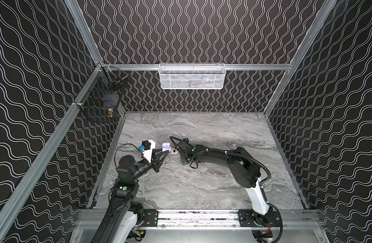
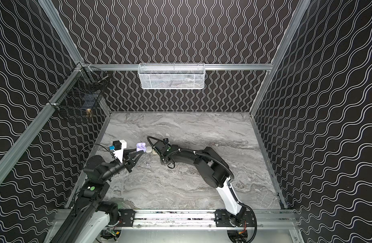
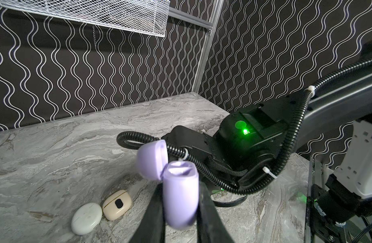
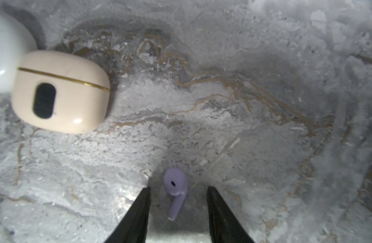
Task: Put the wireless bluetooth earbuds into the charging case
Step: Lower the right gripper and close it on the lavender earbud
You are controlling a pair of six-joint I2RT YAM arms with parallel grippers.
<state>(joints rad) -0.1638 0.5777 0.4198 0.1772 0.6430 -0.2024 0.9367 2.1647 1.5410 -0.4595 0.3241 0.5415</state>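
Note:
A lavender charging case (image 3: 180, 195) with its lid (image 3: 152, 160) flipped open is held upright above the table, my left gripper (image 3: 180, 190) shut on its body. In both top views the case (image 1: 166, 146) (image 2: 141, 146) sits left of centre. One lavender earbud (image 4: 175, 181) lies on the marble between the fingers of my right gripper (image 4: 178, 187), which is open and points down at it. Neither finger touches the earbud. The right wrist (image 1: 185, 147) hides this earbud in both top views. What is inside the case is too blurred to tell.
A shut cream case (image 4: 61, 92) (image 3: 117, 204) (image 1: 174, 152) and a white oval case (image 3: 86, 218) (image 4: 4, 52) (image 2: 148, 149) lie side by side near both grippers. A white mesh basket (image 1: 192, 75) hangs on the back wall, a black wire basket (image 1: 101, 101) on the left wall.

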